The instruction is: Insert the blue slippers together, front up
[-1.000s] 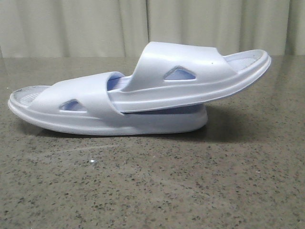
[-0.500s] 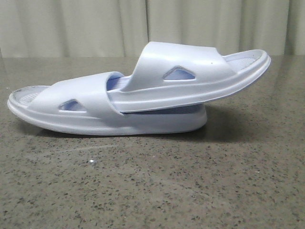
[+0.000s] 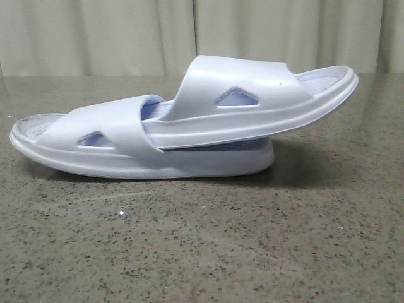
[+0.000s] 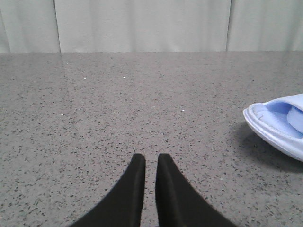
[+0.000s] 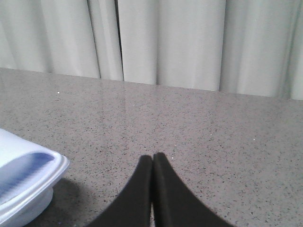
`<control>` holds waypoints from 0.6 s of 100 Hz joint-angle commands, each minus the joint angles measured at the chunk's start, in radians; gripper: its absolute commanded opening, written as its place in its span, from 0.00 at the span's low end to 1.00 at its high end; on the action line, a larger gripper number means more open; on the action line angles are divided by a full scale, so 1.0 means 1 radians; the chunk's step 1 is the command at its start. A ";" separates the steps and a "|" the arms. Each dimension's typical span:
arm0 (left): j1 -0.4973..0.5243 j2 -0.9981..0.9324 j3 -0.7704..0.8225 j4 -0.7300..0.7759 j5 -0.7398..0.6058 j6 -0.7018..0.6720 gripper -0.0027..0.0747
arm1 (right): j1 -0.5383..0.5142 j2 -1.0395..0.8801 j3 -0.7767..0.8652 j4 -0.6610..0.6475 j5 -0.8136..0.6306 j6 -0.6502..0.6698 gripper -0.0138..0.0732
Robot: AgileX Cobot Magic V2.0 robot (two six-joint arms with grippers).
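Nearest in the front view lay a broad stretch of speckled grey stone tabletop (image 3: 202,240). Beyond it, across the middle of that view, sat the 2 pale blue, almost white moulded foam slippers (image 3: 183,126), nested one into the other. The lower slipper (image 3: 120,148) rested flat on the tabletop, its wide strap with a triangular side cutout toward the left. The upper slipper (image 3: 252,101) had 1 end pushed under that strap and lay tilted, its other end raised clear of the surface at the right, its own strap and triangular cutout facing the camera. A shadow fell on the tabletop beneath the raised end. Behind the pair hung a pale pleated curtain (image 3: 126,35)

In the left wrist view the black fingers (image 4: 139,189) of the left gripper (image 4: 150,163) were nearly together with a narrow gap between the tips, grasping nothing, above bare tabletop; the rim and ribbed footbed of 1 slipper end showed well apart at the edge of the picture. In the right wrist view the black fingers (image 5: 165,189) of the right gripper (image 5: 152,158) were clenched tip to tip, empty, with a slipper end near the corner of the picture, apart from them
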State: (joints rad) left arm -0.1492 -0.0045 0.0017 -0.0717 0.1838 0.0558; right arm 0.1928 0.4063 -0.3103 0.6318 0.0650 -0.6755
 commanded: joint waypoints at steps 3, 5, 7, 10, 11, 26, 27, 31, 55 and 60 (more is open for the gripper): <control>-0.007 -0.029 0.009 -0.011 -0.086 -0.009 0.06 | 0.002 0.001 -0.026 -0.013 -0.056 -0.014 0.04; -0.007 -0.029 0.009 -0.011 -0.086 -0.009 0.06 | 0.002 0.001 -0.023 -0.023 -0.054 -0.014 0.04; -0.007 -0.029 0.009 -0.011 -0.086 -0.009 0.06 | 0.002 0.001 -0.023 -0.034 -0.054 -0.014 0.04; -0.007 -0.029 0.009 -0.011 -0.086 -0.009 0.06 | 0.002 0.001 -0.020 -0.070 -0.054 -0.007 0.04; -0.007 -0.029 0.009 -0.011 -0.086 -0.009 0.06 | 0.002 0.001 -0.018 -0.077 -0.054 -0.004 0.04; -0.007 -0.029 0.009 -0.011 -0.086 -0.009 0.06 | -0.006 -0.026 0.007 -0.285 -0.085 0.261 0.04; -0.007 -0.029 0.009 -0.011 -0.086 -0.009 0.06 | -0.009 -0.028 0.010 -0.298 -0.085 0.261 0.04; -0.007 -0.029 0.009 -0.011 -0.086 -0.009 0.06 | -0.017 -0.042 0.022 -0.393 -0.087 0.380 0.04; -0.007 -0.029 0.009 -0.011 -0.086 -0.009 0.06 | -0.113 -0.193 0.104 -0.594 -0.089 0.636 0.04; -0.007 -0.029 0.009 -0.011 -0.086 -0.009 0.06 | -0.136 -0.235 0.126 -0.594 -0.089 0.636 0.04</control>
State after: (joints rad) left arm -0.1492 -0.0045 0.0017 -0.0732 0.1831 0.0558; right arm 0.0951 0.2230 -0.1875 0.0703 0.0587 -0.0732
